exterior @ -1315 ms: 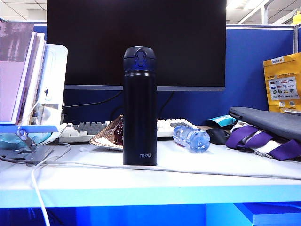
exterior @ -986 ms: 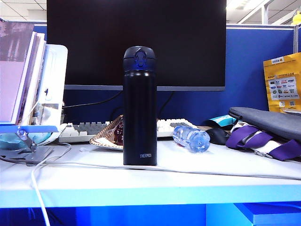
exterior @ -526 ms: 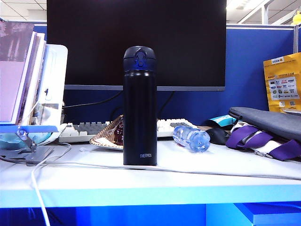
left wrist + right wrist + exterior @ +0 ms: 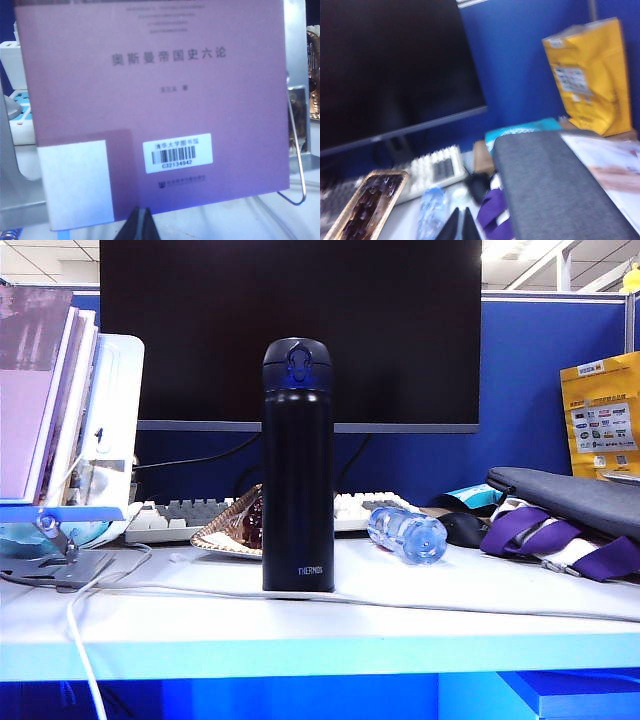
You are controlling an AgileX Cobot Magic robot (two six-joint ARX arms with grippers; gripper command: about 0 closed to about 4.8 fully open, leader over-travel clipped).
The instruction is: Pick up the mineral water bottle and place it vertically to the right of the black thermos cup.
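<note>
The mineral water bottle (image 4: 405,534) lies on the bench right of the black thermos cup (image 4: 297,465). Thin, slippery plastic; grasp its waist. Left end effector (image 4: 141,225) and right end effector (image 4: 459,226) are closed, empty.

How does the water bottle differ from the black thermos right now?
The thermos stands upright; the water bottle lies on its side. The thermos is opaque black with a blue lid; the bottle is clear and bluish. The thermos is taller and nearer the desk's front edge. Both rest on the white desk, untouched.
</note>
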